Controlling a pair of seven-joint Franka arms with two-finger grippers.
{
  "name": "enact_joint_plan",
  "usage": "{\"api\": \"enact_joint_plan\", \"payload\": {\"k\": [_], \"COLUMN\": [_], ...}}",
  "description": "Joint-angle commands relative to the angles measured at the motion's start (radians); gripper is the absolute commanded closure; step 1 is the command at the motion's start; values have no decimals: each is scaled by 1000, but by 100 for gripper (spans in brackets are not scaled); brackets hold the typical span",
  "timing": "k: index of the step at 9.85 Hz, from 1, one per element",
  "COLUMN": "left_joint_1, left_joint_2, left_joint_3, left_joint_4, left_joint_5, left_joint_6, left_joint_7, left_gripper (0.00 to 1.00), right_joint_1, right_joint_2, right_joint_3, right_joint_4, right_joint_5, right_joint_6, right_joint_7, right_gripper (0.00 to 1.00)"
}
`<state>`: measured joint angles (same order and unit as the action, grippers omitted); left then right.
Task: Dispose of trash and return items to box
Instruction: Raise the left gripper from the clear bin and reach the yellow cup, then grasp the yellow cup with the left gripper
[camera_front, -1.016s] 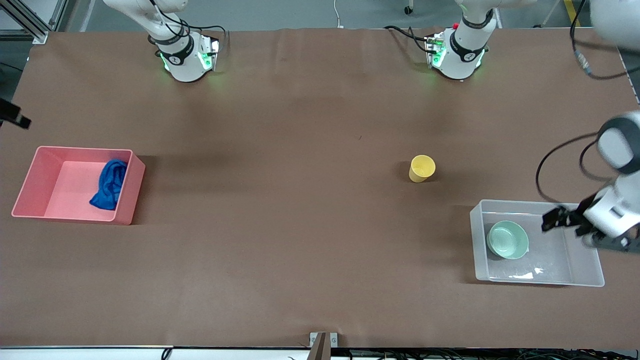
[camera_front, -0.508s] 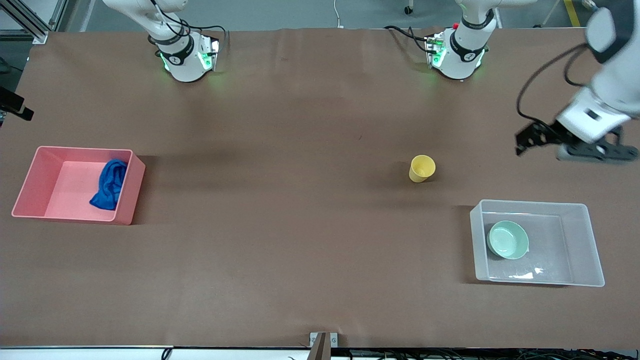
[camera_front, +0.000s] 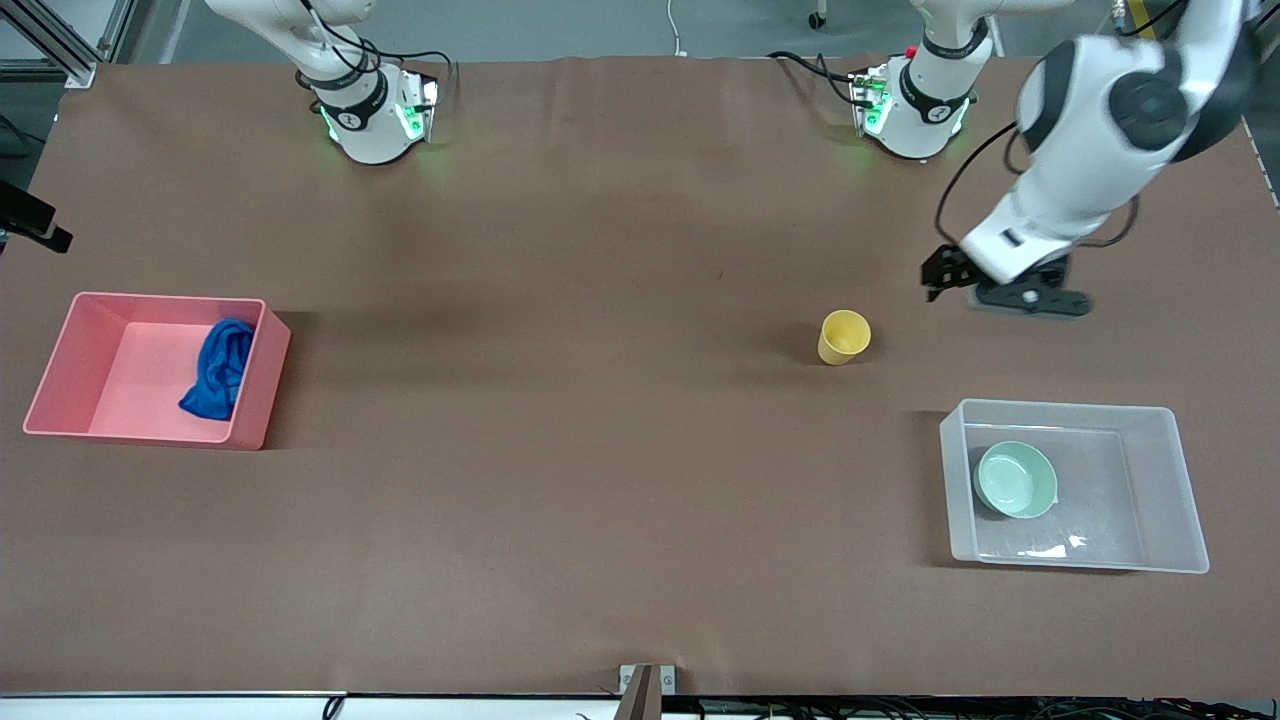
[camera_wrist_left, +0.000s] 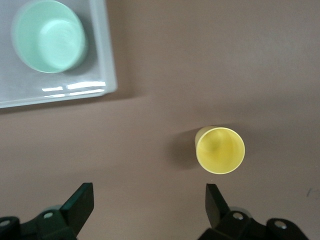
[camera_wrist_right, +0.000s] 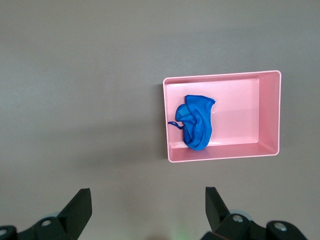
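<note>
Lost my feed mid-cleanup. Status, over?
Left gripper open, empty, over table beside yellow cup. Right gripper open, waiting. Bowl in clear box, rag in pink bin. Nothing blocking.

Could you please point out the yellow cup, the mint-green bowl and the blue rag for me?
yellow cup (camera_front: 845, 335): front view, on its open mouth.
mint-green bowl (camera_front: 1015, 480): front view, on its inner hollow.
blue rag (camera_front: 218, 369): front view, on its middle folds.

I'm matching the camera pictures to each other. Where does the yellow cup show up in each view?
Front view: yellow cup upright on the brown table, farther from the camera than the clear box.
Left wrist view: cup seen from above, between the open pincer tips.
Right wrist view: not in it.
Shared landmark: the mint-green bowl in the clear box.
</note>
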<state>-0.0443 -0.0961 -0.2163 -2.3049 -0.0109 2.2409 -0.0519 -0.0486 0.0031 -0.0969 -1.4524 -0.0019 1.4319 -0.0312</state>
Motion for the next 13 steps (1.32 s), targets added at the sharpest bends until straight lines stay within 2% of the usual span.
{"api": "enact_joint_plan", "payload": {"k": [1, 2, 4, 6, 7, 8, 9, 10, 13], "left_joint_1": [-3, -2, -3, -3, -2, 9, 9, 9, 9], "left_joint_2": [145, 214, 318, 381, 403, 407, 414, 418, 392], "left_joint_3": [-53, -90, -97, -97, -95, -97, -95, -97, -92], "left_joint_4": [-47, -44, -45, -48, -47, -47, -45, -42, -39], "left_joint_5": [12, 12, 26, 26, 46, 67, 68, 68, 69], "left_joint_6": [145, 193, 308, 339, 339, 339, 339, 339, 335], "left_joint_7": [-39, -42, -77, -77, -77, -78, -78, -78, -77], "left_gripper": [1, 1, 2, 5, 11, 52, 87, 99, 100], "right_joint_1": [-14, -14, -13, -13, -14, -16, -16, -16, -16], "right_joint_2": [-18, -18, -18, -18, -18, -18, -18, -18, -18], "right_joint_3": [19, 19, 19, 19, 17, 17, 17, 17, 17], "right_joint_4": [-8, -8, -8, -8, -8, -8, -8, -8, -8], "right_joint_5": [-15, -15, -15, -15, -15, -15, -15, -15, -15], "right_joint_6": [5, 5, 5, 5, 4, 2, 2, 2, 1], "right_joint_7": [4, 2, -6, -6, -6, -6, -7, -7, -9], "right_gripper": [0, 0, 0, 0, 0, 0, 0, 0, 0]}}
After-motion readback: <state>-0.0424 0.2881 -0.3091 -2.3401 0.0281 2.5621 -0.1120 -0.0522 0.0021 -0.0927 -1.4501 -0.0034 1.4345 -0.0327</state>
